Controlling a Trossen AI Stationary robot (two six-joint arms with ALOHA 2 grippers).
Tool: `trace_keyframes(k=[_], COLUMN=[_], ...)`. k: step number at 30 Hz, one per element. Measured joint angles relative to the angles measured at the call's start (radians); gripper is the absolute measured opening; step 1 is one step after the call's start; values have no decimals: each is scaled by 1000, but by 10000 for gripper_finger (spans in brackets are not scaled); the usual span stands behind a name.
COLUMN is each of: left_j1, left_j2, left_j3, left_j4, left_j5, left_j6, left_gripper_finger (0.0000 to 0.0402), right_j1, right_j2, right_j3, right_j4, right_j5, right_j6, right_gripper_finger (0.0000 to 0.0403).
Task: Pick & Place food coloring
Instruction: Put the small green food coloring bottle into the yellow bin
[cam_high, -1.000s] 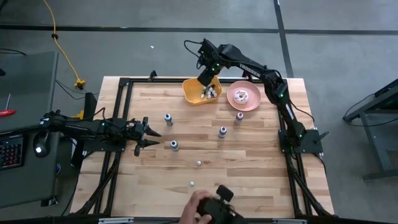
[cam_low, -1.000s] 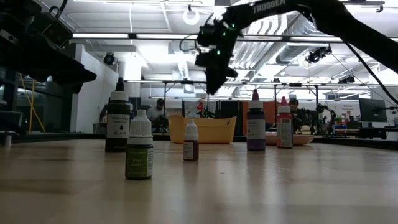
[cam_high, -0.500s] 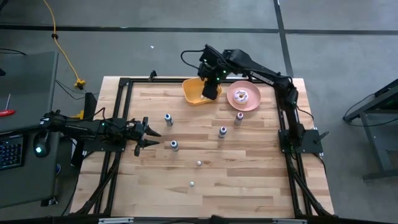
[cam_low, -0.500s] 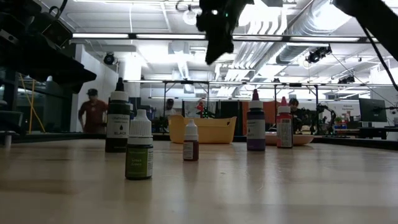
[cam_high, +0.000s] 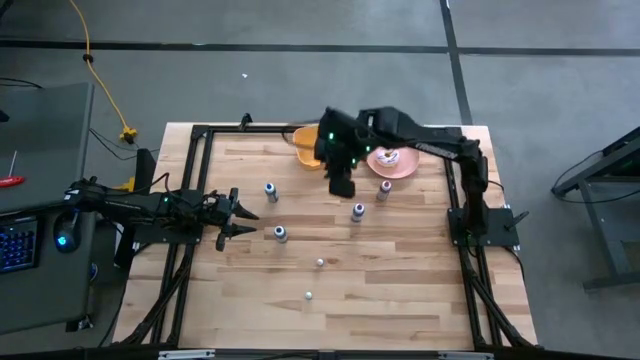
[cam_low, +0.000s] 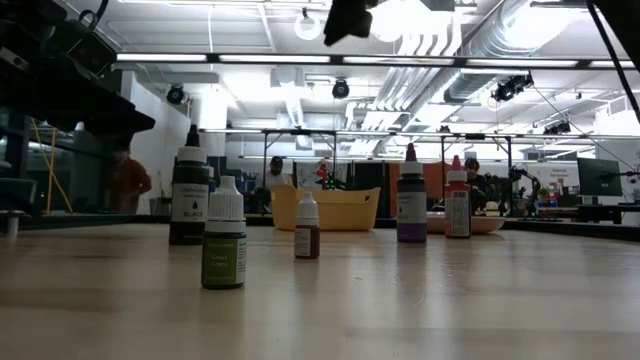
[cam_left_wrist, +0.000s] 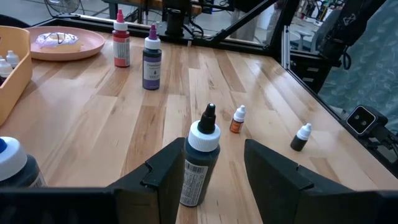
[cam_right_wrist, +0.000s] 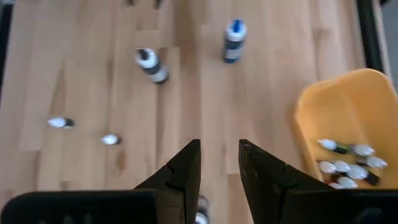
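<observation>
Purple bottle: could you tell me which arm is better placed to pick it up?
Right, probably: the right gripper hangs open close by the purple bottle, while the left gripper waits farther off, across the table.

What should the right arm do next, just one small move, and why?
Probably swing the right claw over to the small white-capped bottles toward the front and lower there. The claw hangs open and empty above the table beside the yellow bin, which already holds several small bottles, and these still stand on the table. The left claw waits at the table's left edge.
</observation>
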Motion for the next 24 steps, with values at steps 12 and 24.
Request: trace_keyframes(k=[12, 24], left_j1=[0, 0], left_j2=[0, 0], left_j3=[0, 0], left_j4=[0, 0], left_j5=[0, 0], left_j6=[0, 0], left_gripper_finger=[163, 163], right_j1=[248, 522], right_j2=[0, -2], right_j3=[-1, -253], right_j4=[-47, 107], right_j5=[67, 47], right_j6=[50, 59], right_gripper_finger=[99, 99])
